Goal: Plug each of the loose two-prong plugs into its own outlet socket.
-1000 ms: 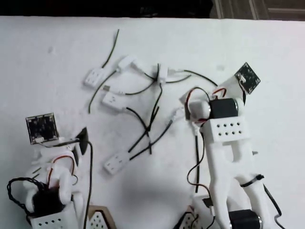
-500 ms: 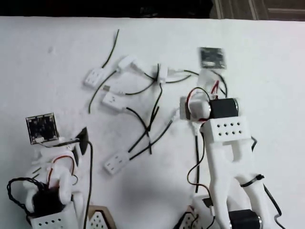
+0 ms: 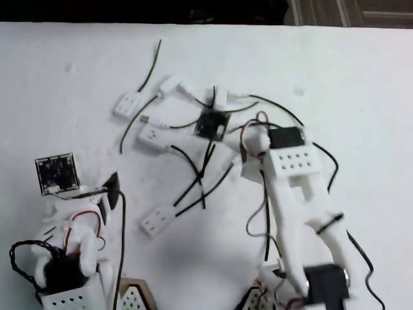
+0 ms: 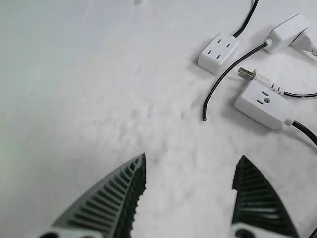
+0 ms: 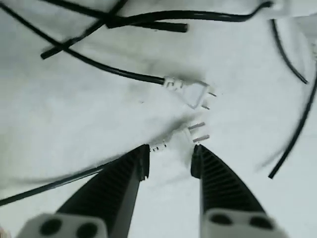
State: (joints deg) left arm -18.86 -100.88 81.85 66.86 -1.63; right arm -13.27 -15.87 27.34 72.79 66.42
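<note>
One plug (image 5: 184,136) between tips of narrowly open right tool (image 5: 169,151); second plug (image 5: 194,93) just beyond; left tool (image 4: 192,159) wide.

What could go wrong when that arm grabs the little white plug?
The right gripper is open around a plug near its fingertips, so closing might pinch it askew. A second plug lies close and might get knocked. The black cords cross, so lifting one could drag others.

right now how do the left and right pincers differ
The left pincer gapes wide; the right pincer is open less. The left hangs over the table, a socket farther off; the right has a plug at its tips. Both are open, holding nothing.
</note>
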